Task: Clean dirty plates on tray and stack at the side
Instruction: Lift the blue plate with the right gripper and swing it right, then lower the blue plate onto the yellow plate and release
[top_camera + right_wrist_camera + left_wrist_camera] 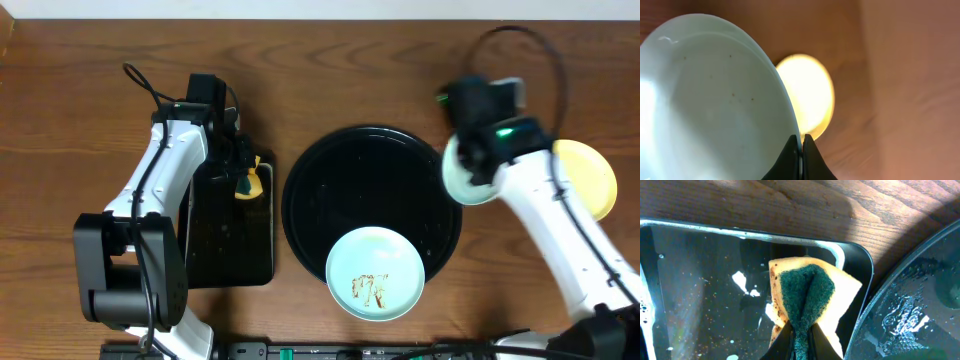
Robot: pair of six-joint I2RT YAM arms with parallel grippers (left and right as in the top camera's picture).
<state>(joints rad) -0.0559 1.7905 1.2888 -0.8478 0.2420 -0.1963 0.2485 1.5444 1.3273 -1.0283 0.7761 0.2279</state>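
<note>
**One plate pinched at the rim, one smeared and waiting**

On the right, clamped edge-on between the right jaws: a pale mint plate (715, 100), tilted, over the right rim of the round black tray (340, 180) and near the yellow plate (592, 178) lying on the bare wood surface (80, 120).

On the left, gripped tight between the left jaws: a folded yellow-green sponge (807, 295), above the rectangular tray (700, 305) (wet, flecked with white).

At the near edge of the round tray: a second mint plate (375, 273), brown smears across it.

Probably light and stiff, glazed, likely slick when wet, and apt to chip if knocked against the yellow one. Best taken at the rim, one pad on either face, as no other hold on a flat-lying plate. Worth lowering gently and level for the stack.
</note>
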